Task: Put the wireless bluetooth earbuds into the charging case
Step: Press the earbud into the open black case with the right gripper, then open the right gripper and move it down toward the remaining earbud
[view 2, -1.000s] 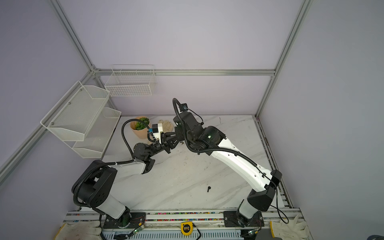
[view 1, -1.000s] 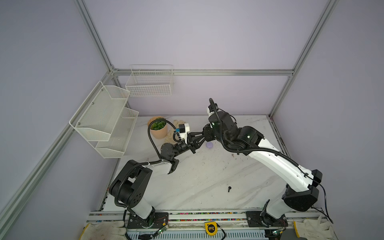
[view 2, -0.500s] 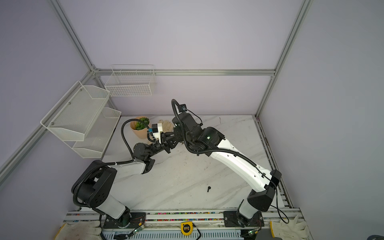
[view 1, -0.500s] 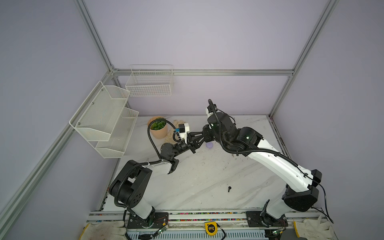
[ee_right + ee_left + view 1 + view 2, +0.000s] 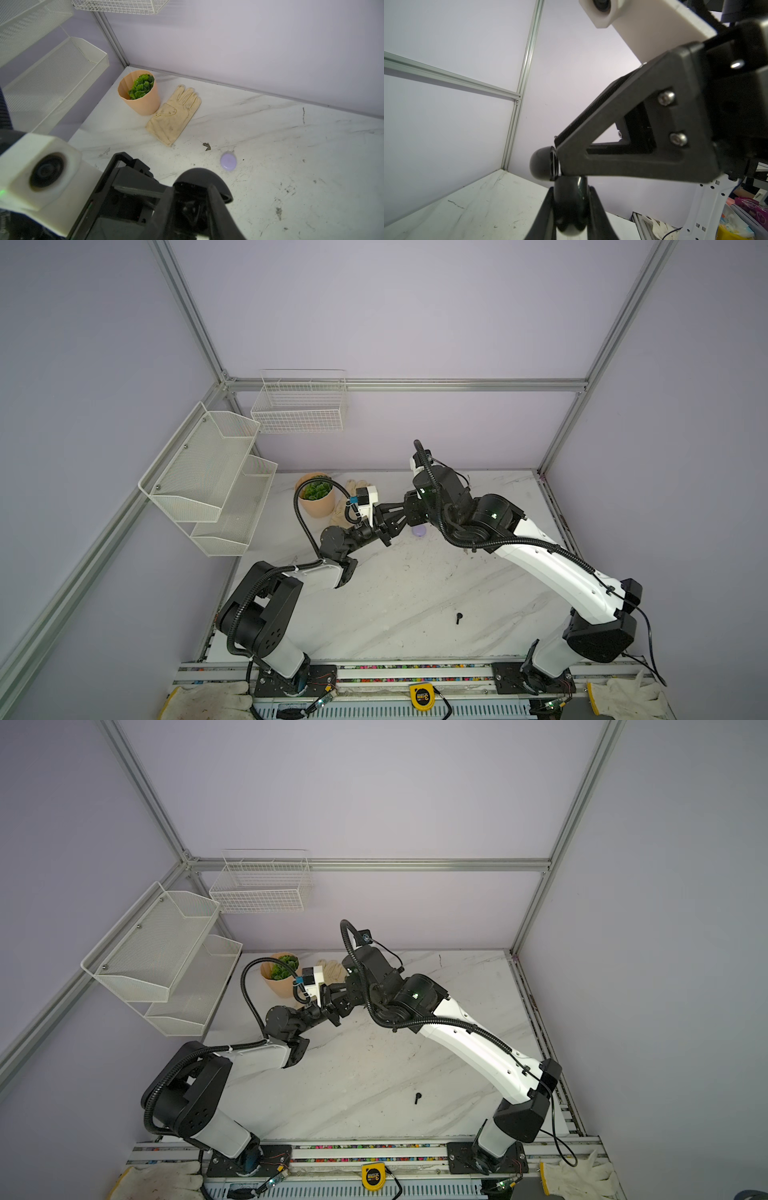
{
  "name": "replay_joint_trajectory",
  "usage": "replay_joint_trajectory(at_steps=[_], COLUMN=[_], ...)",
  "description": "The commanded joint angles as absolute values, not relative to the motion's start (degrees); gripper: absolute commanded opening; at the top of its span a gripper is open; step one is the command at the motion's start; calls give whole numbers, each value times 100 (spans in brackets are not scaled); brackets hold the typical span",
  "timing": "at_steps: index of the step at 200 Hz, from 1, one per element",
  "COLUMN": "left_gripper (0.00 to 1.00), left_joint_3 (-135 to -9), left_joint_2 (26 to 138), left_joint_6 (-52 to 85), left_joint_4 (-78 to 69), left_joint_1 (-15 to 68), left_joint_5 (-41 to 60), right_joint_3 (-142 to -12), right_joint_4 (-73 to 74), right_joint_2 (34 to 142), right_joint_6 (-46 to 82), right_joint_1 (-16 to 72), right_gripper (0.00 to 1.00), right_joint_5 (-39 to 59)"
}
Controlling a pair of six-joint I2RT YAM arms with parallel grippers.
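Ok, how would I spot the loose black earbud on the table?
Find the white marble table and the yellow tape measure at its front rail. Behind it, slightly right, lies the black earbud: a tiny dark stemmed speck, alone, far from the round lilac disc.

left arm (image 5: pixel 320 574): white shells, black joints | right arm (image 5: pixel 552 568): alike | cables (image 5: pixel 296 506): black corrugated conduit | wrist cameras (image 5: pixel 41 172): white housings | screws (image 5: pixel 666 98): silver

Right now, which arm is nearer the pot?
Left. The left arm runs right beside the pot; the right arm reaches in from the opposite side, farther off.
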State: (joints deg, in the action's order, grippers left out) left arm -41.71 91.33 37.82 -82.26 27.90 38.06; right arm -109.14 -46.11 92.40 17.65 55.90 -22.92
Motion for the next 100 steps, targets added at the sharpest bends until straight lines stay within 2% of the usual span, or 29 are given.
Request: replay_joint_trajectory(at_steps=[1,28,66,83,100], left_gripper=[0,0,0,0,0], left_joint_3=[-4486,-4473,-4419,-4374,-4243], left_joint_2=[8888,8877,8851,8803,8695], left_joint_6=[3622,3613,3641,3620,3651], left_joint_4=[-8612,-8606,-8610,-8609,-8609], left_joint_1=[2810,2813,2812,2812,2813], left_joint_5=[3718,3709,3722,3763,3785], right_joint_3=[-11382,-11888,-12342,-11997,-10939], right_joint_4=[-4936,-5212,-5611,-5700,-5701], right_joint_2=[9357,9412,9276,8918,8248], right_joint_6=[1753,1688,1550,1658,1992], right_joint_1=[5639,5646,5645,5514,4983], right_gripper=[43,48,50,49,49], right_joint_5=[-2276,-2324,-2373,-2403,-2099])
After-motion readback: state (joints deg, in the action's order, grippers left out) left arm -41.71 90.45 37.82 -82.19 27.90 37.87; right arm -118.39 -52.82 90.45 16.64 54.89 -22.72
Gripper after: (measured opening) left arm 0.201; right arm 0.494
